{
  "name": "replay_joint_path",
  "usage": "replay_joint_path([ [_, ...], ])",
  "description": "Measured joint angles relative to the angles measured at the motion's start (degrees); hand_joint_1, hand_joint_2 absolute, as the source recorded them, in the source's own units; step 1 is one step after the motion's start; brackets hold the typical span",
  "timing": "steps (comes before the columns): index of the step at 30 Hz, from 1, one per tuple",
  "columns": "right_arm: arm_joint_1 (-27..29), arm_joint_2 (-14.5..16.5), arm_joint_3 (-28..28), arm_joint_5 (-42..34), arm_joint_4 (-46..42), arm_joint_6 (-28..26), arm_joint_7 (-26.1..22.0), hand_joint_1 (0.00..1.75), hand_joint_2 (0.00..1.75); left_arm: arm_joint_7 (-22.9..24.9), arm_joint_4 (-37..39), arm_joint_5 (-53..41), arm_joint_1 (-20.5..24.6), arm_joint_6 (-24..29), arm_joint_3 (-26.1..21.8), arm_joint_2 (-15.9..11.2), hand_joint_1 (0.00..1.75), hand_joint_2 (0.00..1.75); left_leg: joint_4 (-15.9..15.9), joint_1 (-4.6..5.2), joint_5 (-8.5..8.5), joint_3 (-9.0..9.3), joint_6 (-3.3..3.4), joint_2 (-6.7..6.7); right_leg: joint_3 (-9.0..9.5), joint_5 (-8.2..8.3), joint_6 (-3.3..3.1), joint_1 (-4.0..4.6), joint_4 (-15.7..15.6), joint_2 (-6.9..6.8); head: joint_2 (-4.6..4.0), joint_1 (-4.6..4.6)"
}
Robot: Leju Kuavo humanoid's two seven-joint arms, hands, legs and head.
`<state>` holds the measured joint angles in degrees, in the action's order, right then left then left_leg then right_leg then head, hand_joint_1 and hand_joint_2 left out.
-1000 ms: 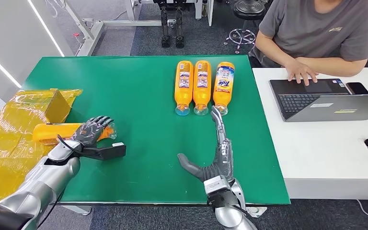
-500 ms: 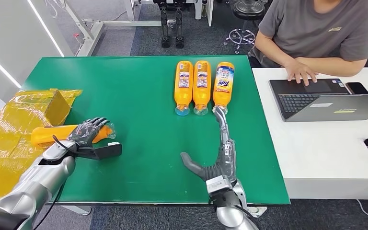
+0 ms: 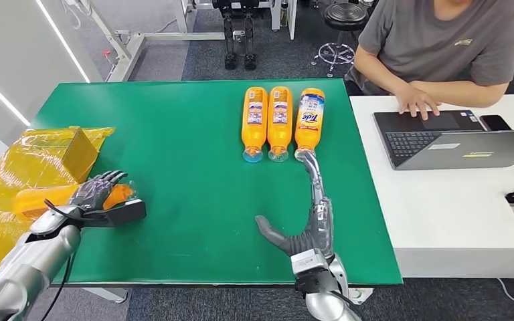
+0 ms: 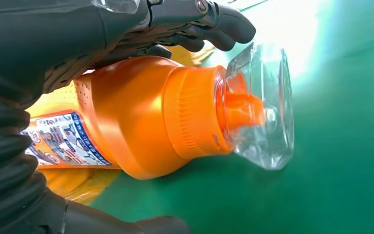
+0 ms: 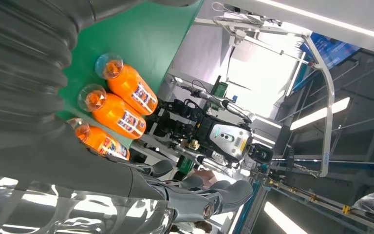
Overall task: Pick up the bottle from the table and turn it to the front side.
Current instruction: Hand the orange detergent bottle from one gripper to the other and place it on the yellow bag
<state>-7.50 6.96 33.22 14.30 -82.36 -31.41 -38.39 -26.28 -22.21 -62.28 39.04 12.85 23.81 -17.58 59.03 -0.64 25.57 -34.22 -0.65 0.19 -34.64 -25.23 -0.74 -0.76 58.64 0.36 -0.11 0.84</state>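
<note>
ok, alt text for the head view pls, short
The robot's left hand holds an orange bottle lying at the green table's left edge, by yellow plastic wrap. Its right hand reaches, open, toward three more orange bottles lying side by side; a person types on a laptop.

person (image 3: 442, 47) at laptop (image 3: 455, 144) | phone (image 3: 494, 122) beside | yellow bag (image 3: 33, 160) table's left | stool (image 3: 347, 13) behind
</note>
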Motion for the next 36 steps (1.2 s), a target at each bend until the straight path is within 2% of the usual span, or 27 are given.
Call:
replay_joint_path([
  [6,0.4,-0.2,-0.2,0.2,-0.3,0.9,0.2,0.0,1.75,-0.9,-2.9,0.8,-3.4,1.7,-2.3,-2.4,0.0,1.75,-0.2,-0.01,-0.02,0.27,-0.14,0.03,0.15,-0.06,-0.16,0.0,0.0,0.01,0.0,0.01],
  [13,0.7,-0.3,-0.2,0.9,-0.8,1.6,0.6,0.0,1.75,-1.0,-6.1,0.4,-6.1,2.6,-4.1,-3.4,0.0,1.75,-0.2,-0.01,-0.06,0.34,-0.2,0.02,0.15,-0.07,-0.21,0.01,0.0,0.0,0.0,0.01],
  [18,1.2,-0.3,-0.3,1.8,-1.7,1.8,1.4,0.0,1.75,-2.6,-8.9,-0.1,-7.9,7.7,-5.5,-3.5,0.0,1.75,-0.2,-0.01,-0.09,0.28,-0.23,0.02,0.01,-0.07,-0.22,0.01,0.0,0.0,0.0,0.01],
  [25,1.5,-0.3,-0.3,2.3,-2.3,1.9,1.8,0.0,1.75,-7.2,-12.8,2.9,-8.7,20.6,-8.2,-1.1,0.0,1.75,-0.2,0.0,-0.14,-0.04,-0.18,-0.12,-0.18,-0.03,-0.18,0.01,0.0,-0.12,0.0,-0.01],
  [32,1.1,-0.2,-0.3,1.8,-1.9,2.0,1.7,0.0,1.75,-12.5,-16.9,9.2,-8.7,25.0,-11.0,1.6,0.0,1.75,-0.2,0.0,-0.13,-0.17,-0.17,-0.14,-0.28,-0.02,-0.17,0.01,-0.1,-0.13,0.0,-0.01],
  [36,0.5,-0.1,-0.1,1.3,-1.3,1.8,1.5,0.0,1.75,-13.5,-20.3,13.0,-8.6,25.8,-11.6,3.0,0.0,1.75,-0.2,-0.01,-0.13,-0.19,-0.16,-0.15,-0.3,-0.02,-0.17,0.01,-0.1,-0.14,0.0,-0.01],
])
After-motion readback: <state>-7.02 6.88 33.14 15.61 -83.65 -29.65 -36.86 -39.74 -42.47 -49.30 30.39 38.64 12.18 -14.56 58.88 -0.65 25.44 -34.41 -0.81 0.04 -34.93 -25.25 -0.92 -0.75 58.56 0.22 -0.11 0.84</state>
